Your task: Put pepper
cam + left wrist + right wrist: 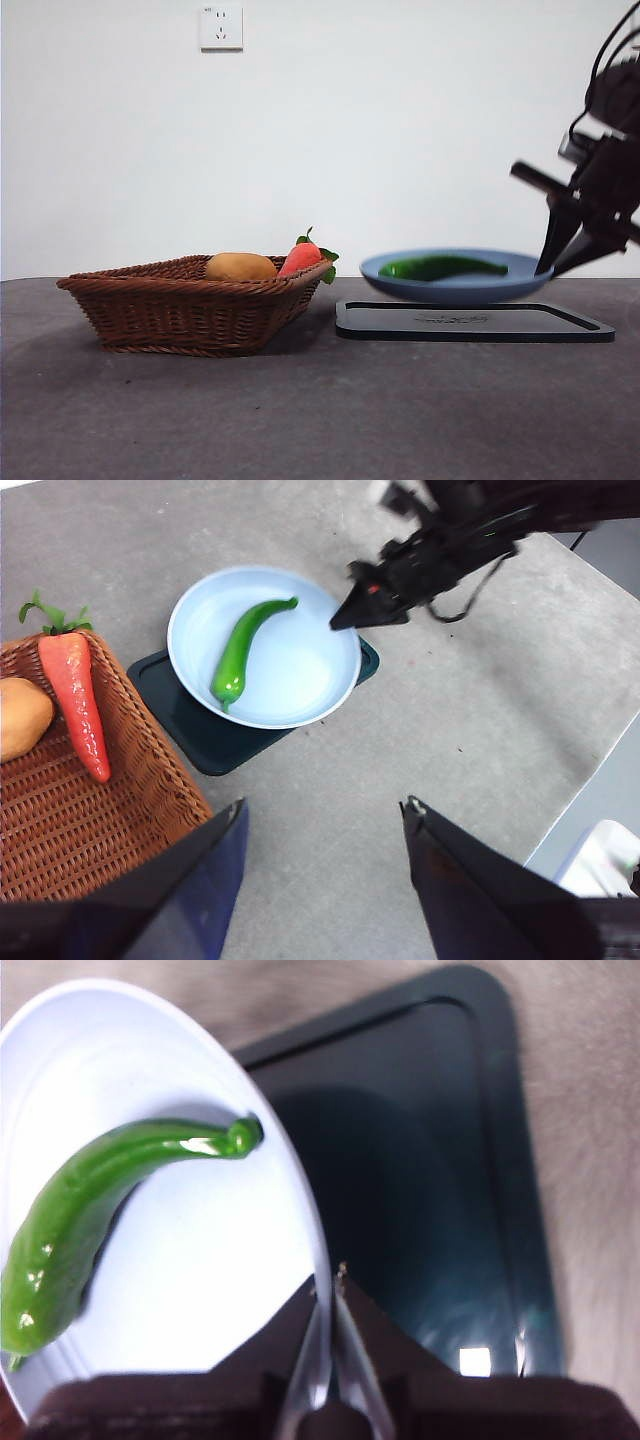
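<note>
A plain white wall with a power socket (221, 27) stands behind a grey tabletop (320, 420). The landmark here is the blue plate (452, 288), which is lifted just clear of a dark tray (474, 322) beneath it. The pepper (442, 267) lies inside the plate, across its floor, long and glossy green with a slight curve; the right wrist view shows its tapered stem end pointing toward the plate's rim.

The right gripper (329, 1278) is at the plate's rim, on the side farthest from the basket, its fingers pressed together on the thin edge of the plate so that the rim passes between them. In the front view this arm comes in dark from the right edge and reaches down to that same rim.

On the other side of the plate stands a woven wicker basket (190, 305), resting on the tabletop just beside the tray. In it lie a red-orange carrot (75, 700) with green leaves and a yellow-orange fruit (240, 266), side by side.

The left gripper (320, 825) hangs well apart from the plate, above the bare tabletop, fingers spread wide and holding nothing.
</note>
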`<state>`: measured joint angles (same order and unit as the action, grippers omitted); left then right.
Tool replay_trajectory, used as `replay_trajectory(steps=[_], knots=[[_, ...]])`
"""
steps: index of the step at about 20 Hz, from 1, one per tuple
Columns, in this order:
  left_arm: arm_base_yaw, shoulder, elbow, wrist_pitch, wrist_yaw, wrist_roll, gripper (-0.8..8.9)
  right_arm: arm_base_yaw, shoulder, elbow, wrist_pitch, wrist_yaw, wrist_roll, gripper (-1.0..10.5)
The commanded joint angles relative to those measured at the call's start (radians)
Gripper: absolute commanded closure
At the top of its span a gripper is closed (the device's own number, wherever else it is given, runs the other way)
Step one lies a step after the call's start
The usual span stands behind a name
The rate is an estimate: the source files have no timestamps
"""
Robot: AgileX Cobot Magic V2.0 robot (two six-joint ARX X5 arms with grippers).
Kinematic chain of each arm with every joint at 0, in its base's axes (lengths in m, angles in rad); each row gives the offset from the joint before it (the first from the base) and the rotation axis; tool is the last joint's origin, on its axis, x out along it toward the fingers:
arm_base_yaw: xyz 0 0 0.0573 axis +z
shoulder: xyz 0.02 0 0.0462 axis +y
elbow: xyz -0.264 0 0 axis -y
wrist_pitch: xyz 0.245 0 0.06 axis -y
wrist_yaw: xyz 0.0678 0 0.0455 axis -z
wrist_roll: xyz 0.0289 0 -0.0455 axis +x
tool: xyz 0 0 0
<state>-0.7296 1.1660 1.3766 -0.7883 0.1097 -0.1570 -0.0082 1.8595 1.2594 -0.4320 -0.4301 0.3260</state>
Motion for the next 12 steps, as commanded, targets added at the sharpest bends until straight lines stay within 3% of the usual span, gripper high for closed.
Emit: replay_trajectory(steps=[1,7,12], knots=[[-0.010,0.008,0.019,0.000,-0.003,0.011,5.38,0.000,0.066,0.040,0.014,-0.006,0.010,9.4],[-0.010,0.008,0.019,0.000,-0.005,0.010,5.38,0.000,0.113,0.042,0.036,-0.006,-0.013,9.4],[-0.010,0.008,0.019,0.000,-0.005,0.010,5.38,0.001,0.106,0.042,0.037,-0.014,-0.013,7.8]])
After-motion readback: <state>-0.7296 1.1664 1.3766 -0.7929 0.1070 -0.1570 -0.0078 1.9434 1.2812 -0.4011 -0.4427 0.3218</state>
